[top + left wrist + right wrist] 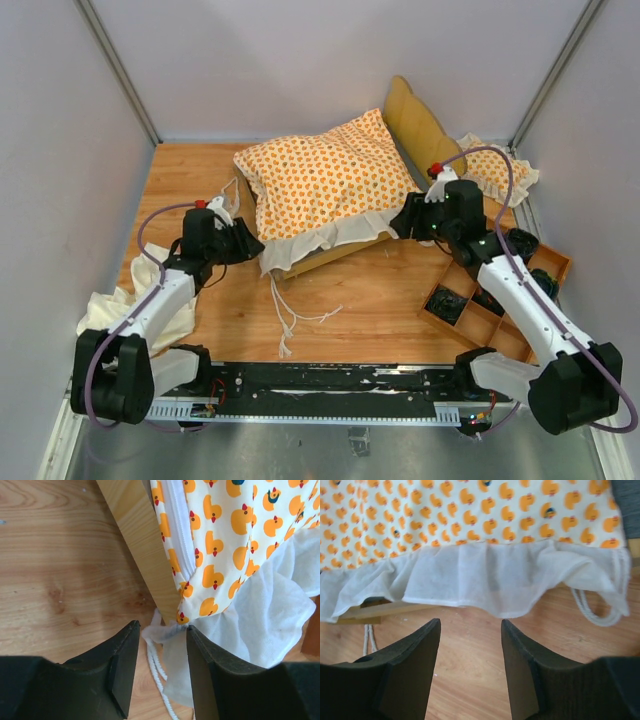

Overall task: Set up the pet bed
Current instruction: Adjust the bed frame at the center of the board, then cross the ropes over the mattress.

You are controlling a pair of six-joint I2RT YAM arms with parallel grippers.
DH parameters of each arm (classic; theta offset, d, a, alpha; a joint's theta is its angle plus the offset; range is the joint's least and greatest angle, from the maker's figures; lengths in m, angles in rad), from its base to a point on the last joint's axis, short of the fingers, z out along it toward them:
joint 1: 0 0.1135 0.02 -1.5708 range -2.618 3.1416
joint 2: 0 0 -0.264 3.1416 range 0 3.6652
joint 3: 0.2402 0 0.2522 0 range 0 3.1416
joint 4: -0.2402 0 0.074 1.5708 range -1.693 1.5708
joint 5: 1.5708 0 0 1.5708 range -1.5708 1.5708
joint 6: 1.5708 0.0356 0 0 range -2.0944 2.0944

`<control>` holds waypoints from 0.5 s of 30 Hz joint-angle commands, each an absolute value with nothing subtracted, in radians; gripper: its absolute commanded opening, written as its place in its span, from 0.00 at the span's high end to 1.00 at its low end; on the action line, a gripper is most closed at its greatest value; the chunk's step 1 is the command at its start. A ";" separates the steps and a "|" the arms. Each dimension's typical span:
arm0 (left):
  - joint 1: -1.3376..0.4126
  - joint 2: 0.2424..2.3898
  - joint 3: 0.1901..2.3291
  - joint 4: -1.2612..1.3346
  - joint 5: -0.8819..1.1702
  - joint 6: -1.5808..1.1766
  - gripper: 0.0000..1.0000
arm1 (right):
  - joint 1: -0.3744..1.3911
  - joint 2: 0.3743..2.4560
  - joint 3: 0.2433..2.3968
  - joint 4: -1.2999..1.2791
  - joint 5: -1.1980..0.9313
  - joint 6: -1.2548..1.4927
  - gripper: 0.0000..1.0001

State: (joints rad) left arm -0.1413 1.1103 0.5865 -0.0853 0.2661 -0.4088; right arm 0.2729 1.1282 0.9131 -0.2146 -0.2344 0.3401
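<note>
The large duck-patterned cushion lies on the light-wood bed frame, whose front rail shows under the cream ruffle and whose scalloped headboard stands behind. My left gripper is open at the cushion's front left corner. In the left wrist view its jaws straddle the ruffle corner and the tie string beside the frame rail, not closed on them. My right gripper is open at the right front edge. In the right wrist view it sits just short of the ruffle, empty.
A small patterned pillow lies at the back right behind the headboard. A plain cream cloth is bunched at the left edge. A wooden compartment tray with dark items sits under the right arm. Loose tie strings trail toward the front.
</note>
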 commanded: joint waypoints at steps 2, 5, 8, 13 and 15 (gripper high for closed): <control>-0.140 1.171 0.589 0.006 0.416 -0.408 0.57 | 0.418 1.127 0.897 -0.174 -0.212 0.341 0.48; -0.140 1.166 0.604 -0.002 0.435 -0.411 0.83 | 0.493 1.147 0.902 -0.156 -0.201 0.329 0.48; -0.140 1.110 0.611 -0.029 0.432 -0.415 0.92 | 0.570 1.157 0.881 -0.084 -0.232 0.299 0.48; -0.140 1.016 0.602 -0.017 0.486 -0.505 0.97 | 0.700 1.183 0.784 0.176 -0.235 0.186 0.48; -0.140 0.999 0.594 0.007 0.535 -0.541 0.99 | 0.728 1.206 0.756 0.289 -0.262 0.143 0.48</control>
State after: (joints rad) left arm -0.1413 1.0473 0.5869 -0.0456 0.4290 -0.4618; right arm 0.6632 1.1709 0.8177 0.0277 -0.2363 0.2619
